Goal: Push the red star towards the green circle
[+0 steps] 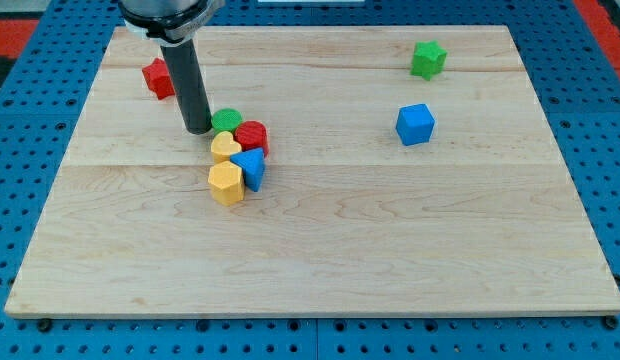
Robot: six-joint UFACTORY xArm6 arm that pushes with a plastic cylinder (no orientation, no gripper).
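Your counter (320, 240) is a pale wooden board lying on a blue pegboard, with bare wood across the whole lower half of the frame. Most of the blocks sit in a tight cluster left of centre.

There are no fingers on this arm, so nothing opens, closes or holds anything. It ends in a dark rod, and my tip (198, 131) rests on the wood just at the left edge of that cluster.

The red star (158, 78) is in the upper left of the frame, partly hidden behind the rod. It lies up and to the left of my tip, apart from it. The green circle (227, 120) sits at the top of the cluster, just to the right of my tip and nearly touching it.

That is the relation you need to mind: my tip stands between the star and the circle, on the wrong side for pushing. The line from star to circle runs down and to the right. You would likely have to go round the star to its upper-left side first, then push along that line.

Below the green circle are a red cylinder (253, 135), a yellow heart (226, 147), a blue triangle (252, 166) and a yellow hexagon (226, 183), all packed together. A green star (427, 59) sits at the upper right, and a blue cube (415, 124) lies below it, both well apart from the route.
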